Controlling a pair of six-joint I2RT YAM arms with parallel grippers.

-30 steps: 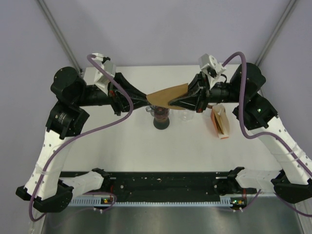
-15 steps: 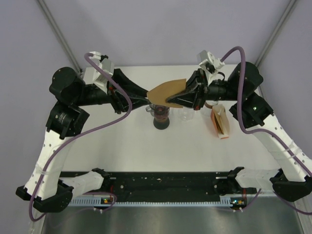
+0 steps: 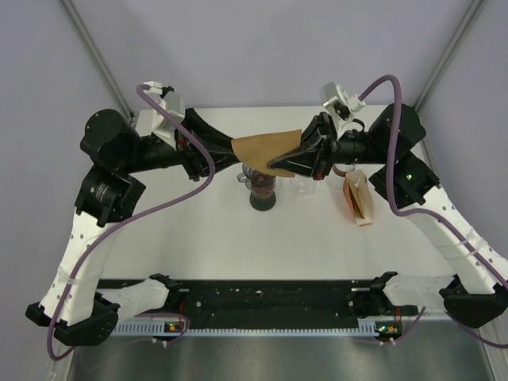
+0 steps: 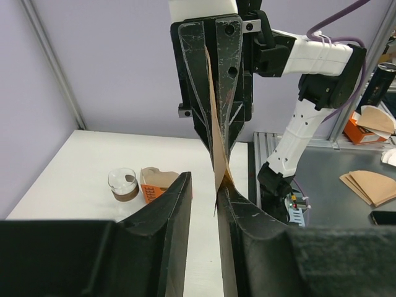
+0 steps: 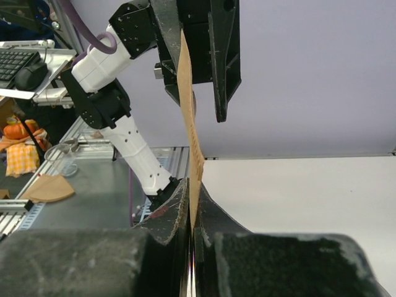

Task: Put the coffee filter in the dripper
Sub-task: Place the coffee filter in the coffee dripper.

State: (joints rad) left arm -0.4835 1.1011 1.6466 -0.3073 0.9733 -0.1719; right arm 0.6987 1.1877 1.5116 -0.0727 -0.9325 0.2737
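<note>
Your right fingers [image 5: 175, 207] are clamped on the coffee filter [image 3: 266, 147]. Your left fingers [image 4: 176, 204] stand narrowly apart around its opposite edge (only 1 seems to touch it). The filter hangs in the air above the dripper [image 3: 262, 184], not in it. If the 2 arms pull apart, the thin brown paper could tear or crease. A sideways nudge might tip the small dripper on the smooth white bench [image 3: 198, 230].

On the table [image 3: 198, 238] stand one dark dripper [image 3: 262, 193], one clear glass cup [image 3: 299, 188] just right of it and one orange filter holder [image 3: 359, 200] further right; one brown coffee filter [image 3: 266, 147] is up above the middle. There are two arms, the left arm [image 3: 83, 230] and the right arm [image 3: 460, 238]. Off the right side, the bench [image 4: 322, 185] has one pile of loose filters [image 4: 368, 185] and a second orange holder [image 4: 362, 127]
</note>
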